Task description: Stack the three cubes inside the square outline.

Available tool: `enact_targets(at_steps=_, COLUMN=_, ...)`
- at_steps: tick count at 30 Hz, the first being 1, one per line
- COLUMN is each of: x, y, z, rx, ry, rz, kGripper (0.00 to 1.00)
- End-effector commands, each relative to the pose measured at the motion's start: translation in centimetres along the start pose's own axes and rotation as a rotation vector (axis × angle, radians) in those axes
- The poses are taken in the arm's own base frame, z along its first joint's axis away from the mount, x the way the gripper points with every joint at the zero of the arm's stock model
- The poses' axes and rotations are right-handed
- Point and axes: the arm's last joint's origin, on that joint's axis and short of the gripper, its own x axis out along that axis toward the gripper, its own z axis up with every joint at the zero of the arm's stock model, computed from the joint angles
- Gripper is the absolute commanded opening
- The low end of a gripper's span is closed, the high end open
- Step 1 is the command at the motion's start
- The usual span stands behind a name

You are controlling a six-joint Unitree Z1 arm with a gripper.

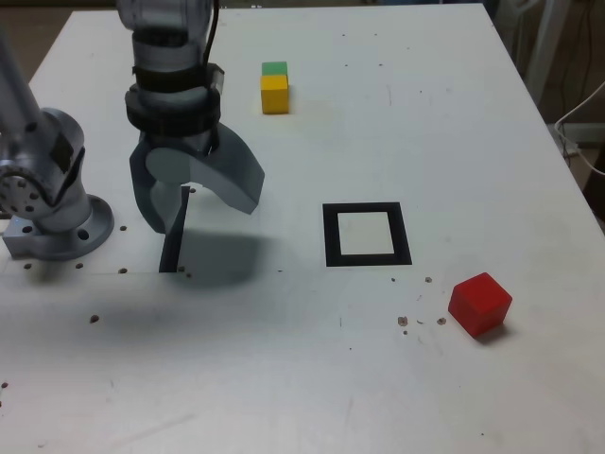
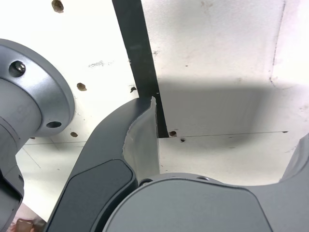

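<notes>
The yellow cube [image 1: 274, 94] sits at the far side of the white table, with the green cube [image 1: 274, 68] right behind it and touching it. The red cube [image 1: 480, 304] lies alone near the exterior view's right, in front of the square outline [image 1: 328, 235]. The outline's white centre holds nothing. My gripper [image 1: 201, 213] hangs open over the table at the exterior view's left, well away from all three cubes, with nothing between its fingers. In the wrist view the gripper [image 2: 227, 125] shows bare table between its spread jaws; no cube appears there.
A straight narrow black strip [image 1: 175, 236] [image 2: 140, 58] lies under the gripper. The arm's grey base [image 1: 57, 222] [image 2: 29, 96] is bolted at the exterior view's left edge. Small screw holes [image 1: 416, 322] dot the table [image 1: 312, 378] near the red cube.
</notes>
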Motion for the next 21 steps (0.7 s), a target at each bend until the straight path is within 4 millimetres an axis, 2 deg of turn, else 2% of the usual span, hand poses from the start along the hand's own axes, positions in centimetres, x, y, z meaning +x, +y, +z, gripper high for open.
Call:
enact_targets(at_steps=1, x=-0.1, y=0.0, z=0.2, rx=0.000, ry=-0.005, rz=0.006, kGripper=1.00)
enact_targets(at_steps=13, x=-0.2, y=0.1, z=0.2, rx=-0.007, ry=-0.018, rz=0.022, kGripper=1.00)
enact_targets(at_steps=21, x=-1.3, y=-0.1, z=0.4, rx=-0.134, ry=-0.078, rz=0.005, kGripper=1.00)
